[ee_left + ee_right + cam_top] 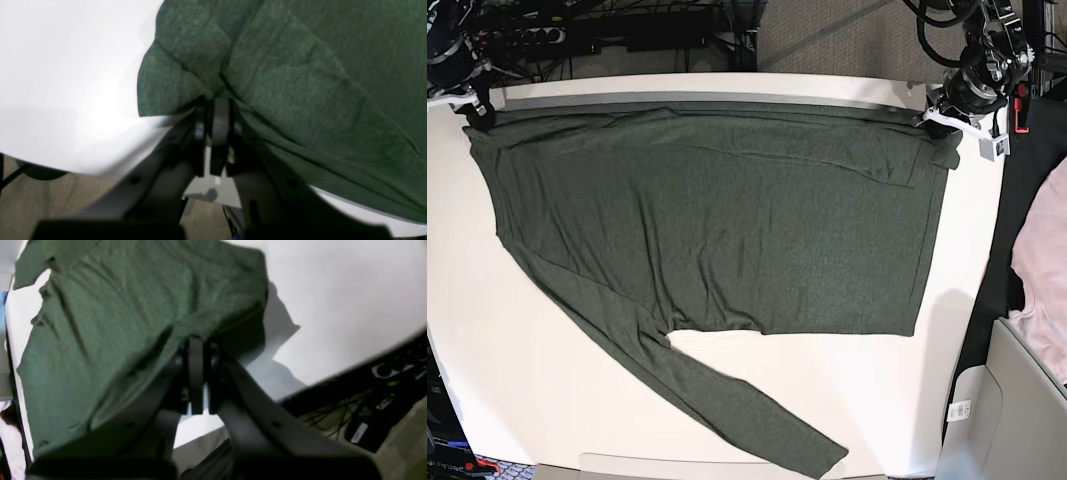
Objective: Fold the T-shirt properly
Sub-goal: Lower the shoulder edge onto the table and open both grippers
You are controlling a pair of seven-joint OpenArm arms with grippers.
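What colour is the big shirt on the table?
The T-shirt is dark olive green, plain; the base view shows it best.

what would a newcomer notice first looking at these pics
The big dark green T-shirt spread across most of the white table, one long sleeve trailing toward the near edge. At the far edge, the left end effector and the right end effector each pinch a corner of the shirt. A pale pink cloth lies off the table at the base view's right.
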